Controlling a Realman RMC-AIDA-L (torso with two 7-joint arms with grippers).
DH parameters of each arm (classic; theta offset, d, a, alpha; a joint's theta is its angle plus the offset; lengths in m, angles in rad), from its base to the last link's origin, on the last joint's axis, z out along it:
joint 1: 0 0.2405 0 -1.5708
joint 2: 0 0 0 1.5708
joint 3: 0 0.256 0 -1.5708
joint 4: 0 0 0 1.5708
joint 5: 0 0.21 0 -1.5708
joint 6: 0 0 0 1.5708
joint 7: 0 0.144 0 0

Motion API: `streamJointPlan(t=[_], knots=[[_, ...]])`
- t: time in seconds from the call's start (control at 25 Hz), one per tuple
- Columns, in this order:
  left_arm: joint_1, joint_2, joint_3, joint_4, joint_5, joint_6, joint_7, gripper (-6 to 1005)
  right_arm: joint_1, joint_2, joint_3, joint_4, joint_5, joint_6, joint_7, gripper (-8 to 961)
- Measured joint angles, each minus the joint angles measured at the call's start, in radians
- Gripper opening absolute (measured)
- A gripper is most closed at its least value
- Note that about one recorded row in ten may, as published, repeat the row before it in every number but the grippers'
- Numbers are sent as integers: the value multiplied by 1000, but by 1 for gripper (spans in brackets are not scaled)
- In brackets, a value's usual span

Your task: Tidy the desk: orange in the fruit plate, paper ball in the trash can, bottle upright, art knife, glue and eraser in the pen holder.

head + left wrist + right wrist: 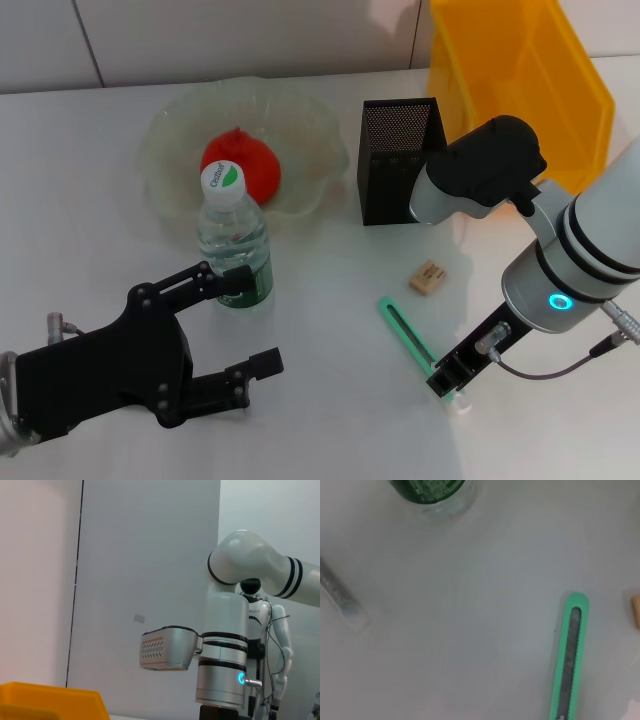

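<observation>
the right claw [447, 385] is at the green art knife [407, 335]; its grip i cannot tell. the knife is meant for the pen holder [400, 160]. left claw [235, 330] gapes empty.

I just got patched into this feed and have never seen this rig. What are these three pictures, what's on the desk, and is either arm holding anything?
It is a two-armed robot. The head view looks down on the white desk; the other two come from cameras on each wrist.

The black left pincer hangs open beside the upright water bottle, holding nothing. Its wrist camera faces away from the desk, showing the right arm against a wall.

The right pincer is low at one end of the green art knife; I cannot tell its finger state, or whether it holds the knife. Its wrist camera shows the knife lying flat.

A tan eraser lies loose. The orange sits in the fruit plate. Behind stand the black pen holder and a yellow bin.
</observation>
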Motion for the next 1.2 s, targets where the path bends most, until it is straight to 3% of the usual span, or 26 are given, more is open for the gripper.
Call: streamJointPlan(t=[1.2], knots=[[1,1,0,0,0,10,-1,778,13,-5,-27,25,0,23,-7,183]])
